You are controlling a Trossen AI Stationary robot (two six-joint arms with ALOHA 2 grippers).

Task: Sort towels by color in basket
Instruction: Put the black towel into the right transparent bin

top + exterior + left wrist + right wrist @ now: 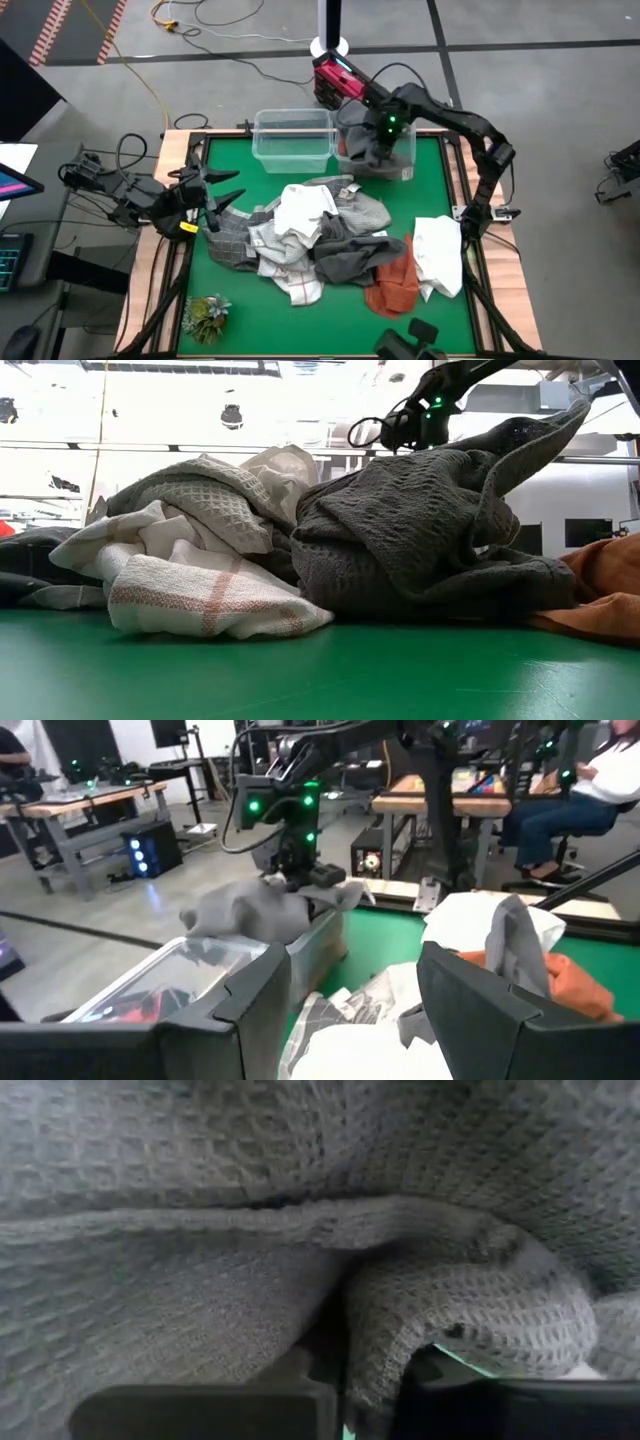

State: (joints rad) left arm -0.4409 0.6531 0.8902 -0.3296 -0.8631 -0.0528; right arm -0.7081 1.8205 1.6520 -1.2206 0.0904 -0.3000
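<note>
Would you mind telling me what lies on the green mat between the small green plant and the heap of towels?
Nothing: in the high view bare green mat separates the small green plant from the heap of towels.

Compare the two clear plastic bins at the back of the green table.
The left clear plastic bin looks empty; the right clear plastic bin has a dark grey waffle towel bulging over its rim. The right gripper is above the right bin; nothing hangs above the left. Both are transparent, rectangular, side by side.

The towels (320, 240) were soft waffle-weave cloth — matt and nubbly; the far bins (292, 140) clear glossy plastic, the table (230, 295) a flat, smooth green mat.
</note>
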